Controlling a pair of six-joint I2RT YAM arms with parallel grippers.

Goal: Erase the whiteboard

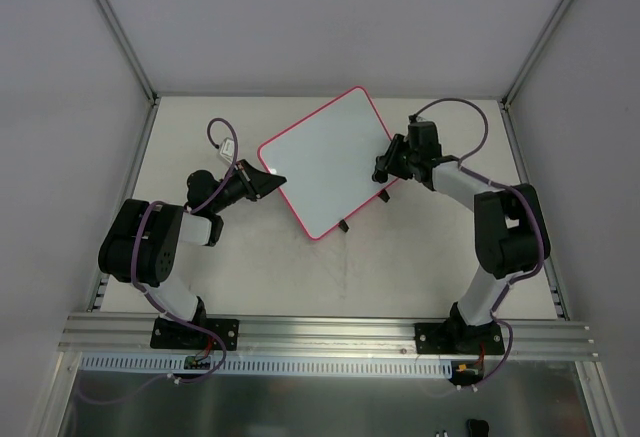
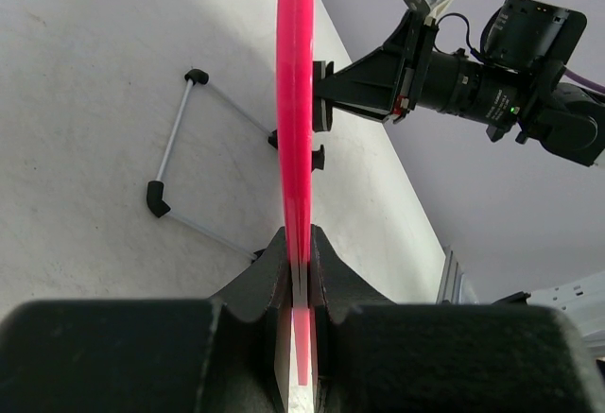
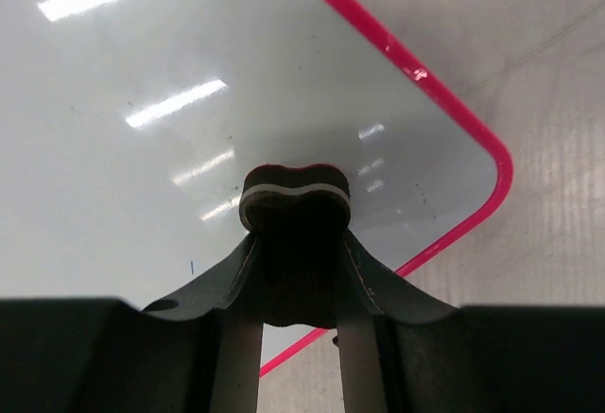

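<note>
Left wrist shows whiteboard [image 2: 295, 101] edge-on, face hidden — left hand [image 2: 299, 246] pinches its rim, right hand [image 3: 297, 235] clamps eraser [image 3: 295, 196].

worktop [image 1: 420, 267]: off-white and matte; you will find faint grey scuffs near its middle.
walls [image 1: 330, 17]: plain pale panels close your scene on the left, far and right sides.
left post [image 1: 115, 22]: a silver strut slanting up from the far left corner of the worktop.
right post [image 1: 550, 32]: its twin, at the far right corner.
near rail [image 1: 330, 329]: a grooved silver bar running left to right along the near edge.
slotted strip [image 1: 330, 365]: a white band of fine slots, just nearer to you than the rail.
metal sheet [image 1: 330, 407]: a shiny grey panel, nearest of all.
small black item [image 1: 478, 425]: at the sheet's right end, too small for you to identify.
</note>
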